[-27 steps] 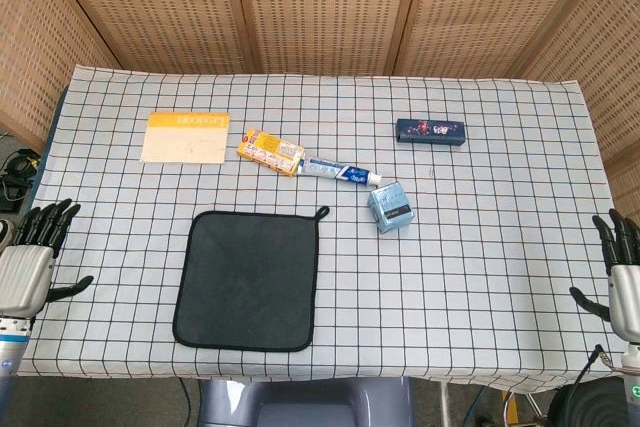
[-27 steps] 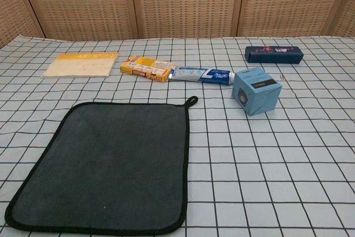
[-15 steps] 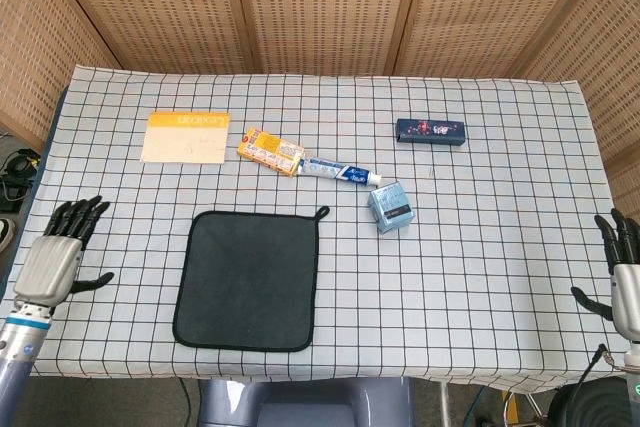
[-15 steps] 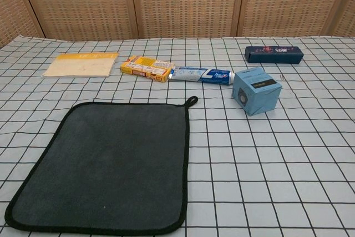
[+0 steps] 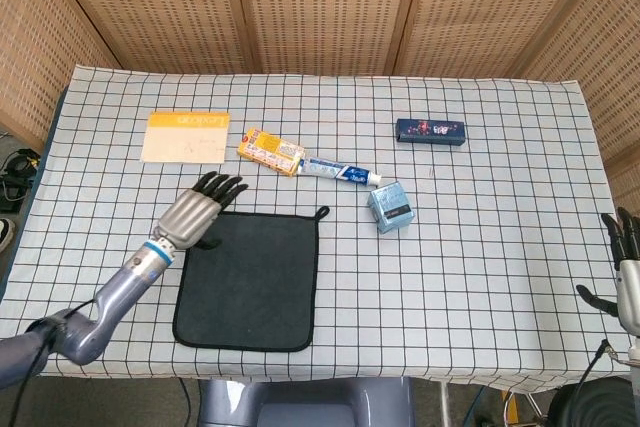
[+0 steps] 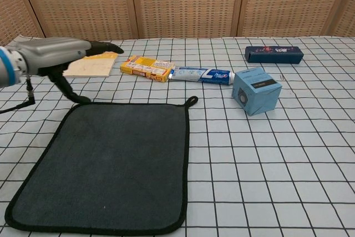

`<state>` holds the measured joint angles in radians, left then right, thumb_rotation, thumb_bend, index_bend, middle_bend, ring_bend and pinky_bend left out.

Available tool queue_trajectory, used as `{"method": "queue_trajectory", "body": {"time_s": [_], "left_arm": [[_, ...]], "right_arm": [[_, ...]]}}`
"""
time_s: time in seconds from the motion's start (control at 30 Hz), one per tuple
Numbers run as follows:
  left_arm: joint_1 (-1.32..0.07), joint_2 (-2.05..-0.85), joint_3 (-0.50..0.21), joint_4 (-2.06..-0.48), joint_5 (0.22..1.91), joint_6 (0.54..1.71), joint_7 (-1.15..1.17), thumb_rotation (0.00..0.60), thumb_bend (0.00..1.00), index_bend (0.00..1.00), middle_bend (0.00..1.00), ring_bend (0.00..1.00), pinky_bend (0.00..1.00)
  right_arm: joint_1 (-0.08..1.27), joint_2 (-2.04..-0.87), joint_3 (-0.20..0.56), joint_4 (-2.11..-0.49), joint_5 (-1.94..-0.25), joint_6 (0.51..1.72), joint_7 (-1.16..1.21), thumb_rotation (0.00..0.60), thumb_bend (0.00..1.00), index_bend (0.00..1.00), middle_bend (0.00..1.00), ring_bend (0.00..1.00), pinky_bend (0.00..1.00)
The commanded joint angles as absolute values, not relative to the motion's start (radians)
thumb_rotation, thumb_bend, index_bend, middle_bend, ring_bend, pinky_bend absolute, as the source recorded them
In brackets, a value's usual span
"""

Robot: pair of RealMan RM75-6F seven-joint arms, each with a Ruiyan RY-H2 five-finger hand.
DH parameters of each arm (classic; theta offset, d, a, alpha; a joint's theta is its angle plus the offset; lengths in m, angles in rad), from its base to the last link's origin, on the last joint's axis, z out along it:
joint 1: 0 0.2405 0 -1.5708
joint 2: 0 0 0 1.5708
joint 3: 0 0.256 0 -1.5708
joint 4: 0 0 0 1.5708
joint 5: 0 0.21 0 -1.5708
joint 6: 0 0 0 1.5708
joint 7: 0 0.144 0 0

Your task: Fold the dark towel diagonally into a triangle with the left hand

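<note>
The left hand (image 5: 197, 215) hovers, fingers apart and empty, over the far-left corner of the dark towel (image 5: 250, 280), lying flat on the desk, likely to pinch that corner.

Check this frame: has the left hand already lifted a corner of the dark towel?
No, the dark towel lies flat and the left hand holds nothing.
</note>
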<state>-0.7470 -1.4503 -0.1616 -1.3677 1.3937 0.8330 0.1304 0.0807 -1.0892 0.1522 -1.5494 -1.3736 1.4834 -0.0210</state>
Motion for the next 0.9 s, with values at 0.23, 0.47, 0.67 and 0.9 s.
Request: {"method": "queue_trajectory", "body": {"time_s": [0.23,0.47,0.67,0.9], "left_arm": [[-0.965,-1.720,-0.237,-1.094,1.295,0.648,0.181,0.600,0.37,0.20,0.00,0.00,0.00],[-1.057,-1.845,-0.259,-0.940,1.260,0.590,0.170,0.600,0.40,0.22,0.00,0.00,0.00],[-1.116,-1.918,-0.268,-0.843,1.248,0.561,0.163,0.600,0.40,0.23,0.00,0.00,0.00],[-1.141,-1.964,-0.263,-0.782,1.236,0.553,0.156,0.600,0.40,0.28,0.00,0.00,0.00]], "right_arm": [[0.084,-1.092,0.159,-1.528,-1.343,1.460,-0.006,0.600,0.00,0.00,0.00,0.00,0.00],[0.084,-1.090,0.166,-1.518,-1.328,1.452,0.007,0.600,0.00,0.00,0.00,0.00,0.00],[0.083,-1.087,0.170,-1.512,-1.317,1.447,0.018,0.600,0.00,0.00,0.00,0.00,0.00],[0.081,-1.082,0.174,-1.506,-1.311,1.444,0.037,0.600,0.00,0.00,0.00,0.00,0.00]]}}
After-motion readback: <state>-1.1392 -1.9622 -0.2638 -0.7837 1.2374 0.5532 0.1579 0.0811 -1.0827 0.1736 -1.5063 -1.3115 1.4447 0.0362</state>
